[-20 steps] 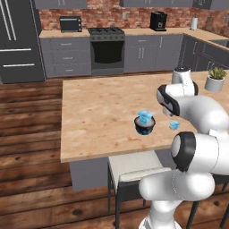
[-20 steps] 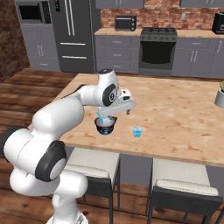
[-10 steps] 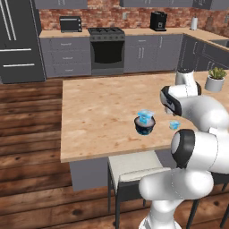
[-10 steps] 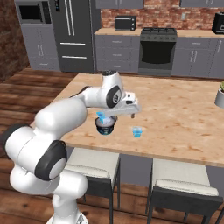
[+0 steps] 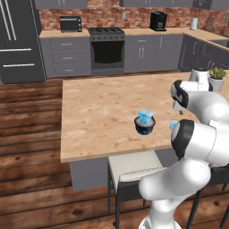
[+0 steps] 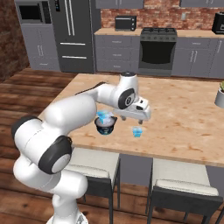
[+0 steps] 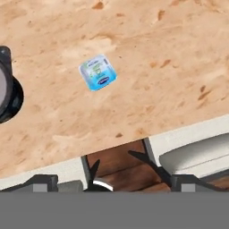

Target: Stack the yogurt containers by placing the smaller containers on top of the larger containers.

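Observation:
A dark larger container sits on the wooden island with one light-blue smaller container resting on top of it; in the right base view the same tub carries that cup. Another smaller container stands loose on the counter to the tub's right, near the front edge, and appears from above as a blue-white cup. My gripper hovers roughly above the loose cup, open and holding nothing; its fingertips stand wide apart. The tub's edge shows at left.
A white plant pot stands at the island's far right corner. Two stools are tucked under the near edge of the island. Cabinets, a stove and a fridge line the back wall.
My hand has drifted away from the stacked tub, rightward and toward the island's near edge, closer to the loose cup. The containers have not moved.

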Motion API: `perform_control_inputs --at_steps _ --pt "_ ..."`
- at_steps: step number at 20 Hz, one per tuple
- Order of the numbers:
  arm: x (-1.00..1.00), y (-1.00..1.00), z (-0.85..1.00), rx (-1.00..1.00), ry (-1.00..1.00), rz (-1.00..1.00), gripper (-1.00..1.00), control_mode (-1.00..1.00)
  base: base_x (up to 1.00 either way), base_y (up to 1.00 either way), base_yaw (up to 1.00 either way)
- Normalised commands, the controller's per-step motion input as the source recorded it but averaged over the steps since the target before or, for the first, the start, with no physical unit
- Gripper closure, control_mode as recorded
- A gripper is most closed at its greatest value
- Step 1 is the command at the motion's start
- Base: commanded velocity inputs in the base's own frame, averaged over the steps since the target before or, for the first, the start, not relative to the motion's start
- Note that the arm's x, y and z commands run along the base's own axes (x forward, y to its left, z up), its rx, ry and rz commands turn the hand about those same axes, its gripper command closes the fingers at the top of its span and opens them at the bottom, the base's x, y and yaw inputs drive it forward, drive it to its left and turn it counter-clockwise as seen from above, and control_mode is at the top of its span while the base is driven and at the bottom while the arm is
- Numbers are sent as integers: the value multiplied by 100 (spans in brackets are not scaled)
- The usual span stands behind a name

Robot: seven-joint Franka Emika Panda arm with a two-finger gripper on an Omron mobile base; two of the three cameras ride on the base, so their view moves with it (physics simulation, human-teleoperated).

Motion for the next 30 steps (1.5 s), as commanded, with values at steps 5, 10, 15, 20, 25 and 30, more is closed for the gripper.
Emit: perform_control_inputs --at_steps 5,10,15,20,25,30 --pt "-13 -11 -2 21 0 -13 -100 -100 0 0 0" --pt "-11 0 -11 14 0 -7 -100 -100 0 0 0" --pt "-5 0 -18 6 0 -5 -100 -100 0 0 0" --pt "6 4 -23 0 -7 -4 -100 -100 0 0 0" --pt "19 6 -25 -1 -8 -5 -100 -100 0 0 0" --pt "21 11 -24 0 -6 -4 -100 -100 0 0 0"
